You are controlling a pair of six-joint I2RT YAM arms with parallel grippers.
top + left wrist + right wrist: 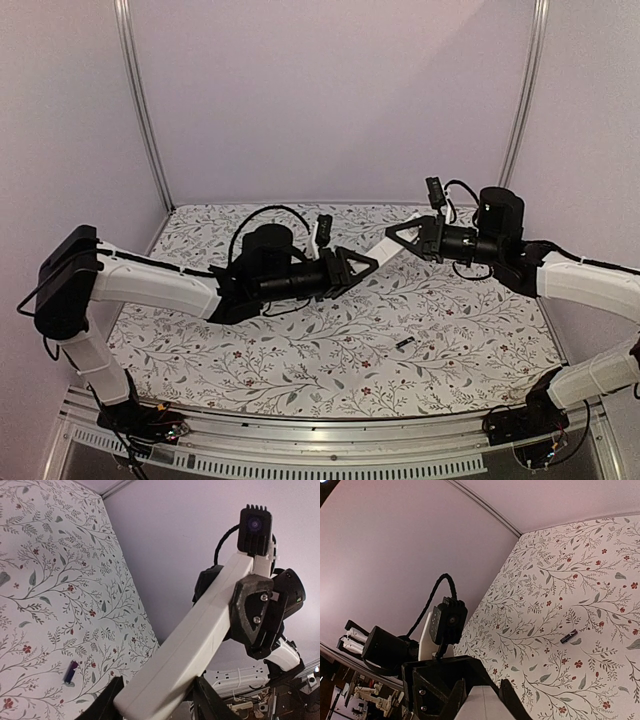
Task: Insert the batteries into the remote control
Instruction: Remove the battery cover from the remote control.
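The white remote control is held in the air between both grippers, above the middle of the table. My left gripper is shut on its lower end; in the left wrist view the remote control runs up and right from my left gripper to the right arm's black jaw. My right gripper is shut on its upper end, and the remote control sits between the right gripper's fingers. One dark battery lies on the cloth, also in the left wrist view and the right wrist view. The second battery is hidden.
The floral tablecloth covers the table. Pale walls and two metal posts close the back and sides. A metal rail runs along the near edge by the arm bases.
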